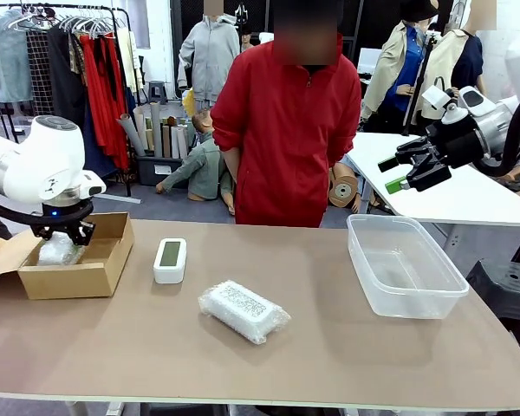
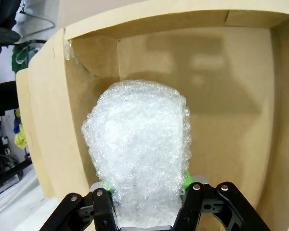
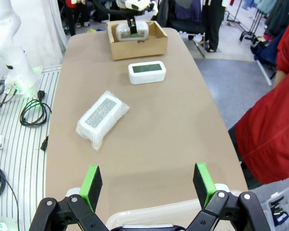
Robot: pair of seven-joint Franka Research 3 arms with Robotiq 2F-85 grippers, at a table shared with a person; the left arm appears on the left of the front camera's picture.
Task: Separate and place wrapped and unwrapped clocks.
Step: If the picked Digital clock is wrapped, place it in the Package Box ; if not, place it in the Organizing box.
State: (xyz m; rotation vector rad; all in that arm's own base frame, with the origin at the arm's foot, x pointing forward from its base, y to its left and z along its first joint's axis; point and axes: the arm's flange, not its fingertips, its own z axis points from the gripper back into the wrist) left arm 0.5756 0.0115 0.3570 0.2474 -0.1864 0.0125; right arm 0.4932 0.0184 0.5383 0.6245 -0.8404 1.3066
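Note:
My left gripper (image 1: 67, 235) reaches down into the cardboard box (image 1: 94, 276) and is shut on a wrapped clock (image 1: 57, 251). In the left wrist view that bubble-wrapped clock (image 2: 139, 144) sits between the green pads (image 2: 107, 185), inside the box (image 2: 231, 96). A second wrapped clock (image 1: 243, 311) lies flat on the table near the middle. The unwrapped clock (image 1: 170, 260), white with a greenish screen, lies to the right of the box. My right gripper (image 1: 406, 170) hangs open, high above the table's right side. The right wrist view shows its jaws (image 3: 147, 180) wide apart, with the wrapped clock (image 3: 102, 118) and the unwrapped clock (image 3: 147, 72) well beyond them.
A clear plastic bin (image 1: 374, 282) stands empty on the right of the table; its rim (image 3: 159, 211) lies just under my right gripper. A person in a red jacket (image 1: 286, 130) stands at the far edge. The box flap (image 1: 4, 253) hangs open at the left.

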